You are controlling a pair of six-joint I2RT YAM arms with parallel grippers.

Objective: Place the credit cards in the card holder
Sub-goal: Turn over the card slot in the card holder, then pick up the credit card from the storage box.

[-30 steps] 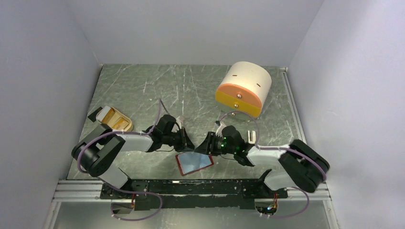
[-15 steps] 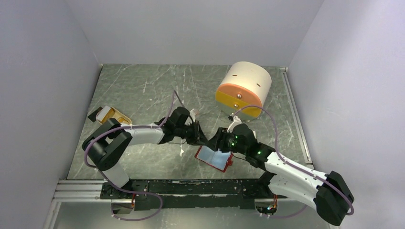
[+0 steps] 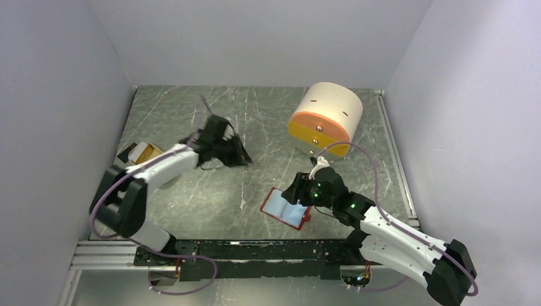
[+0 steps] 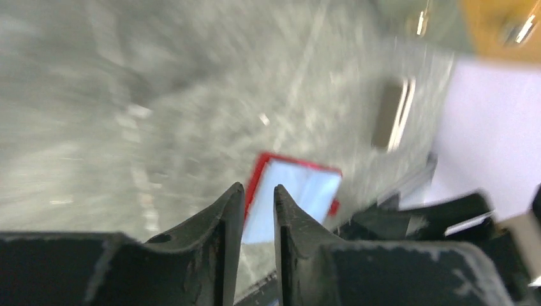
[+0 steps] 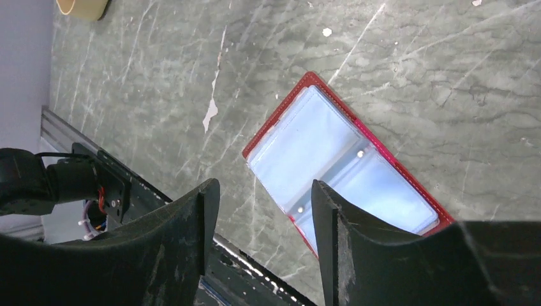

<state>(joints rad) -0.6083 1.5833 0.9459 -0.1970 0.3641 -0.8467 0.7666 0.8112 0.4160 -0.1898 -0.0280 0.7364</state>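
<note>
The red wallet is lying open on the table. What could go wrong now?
The card holder lies open close to the table's front edge, with the open right end effector over it. A clumsy touch might push it over the edge or flip it shut. The left end effector shows only a narrow gap between its fingers and its view is smeared, so it might grab badly or bump the tray.

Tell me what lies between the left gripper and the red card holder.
Only bare marbled tabletop lies between the left gripper and the open card holder, as the top view shows.
</note>
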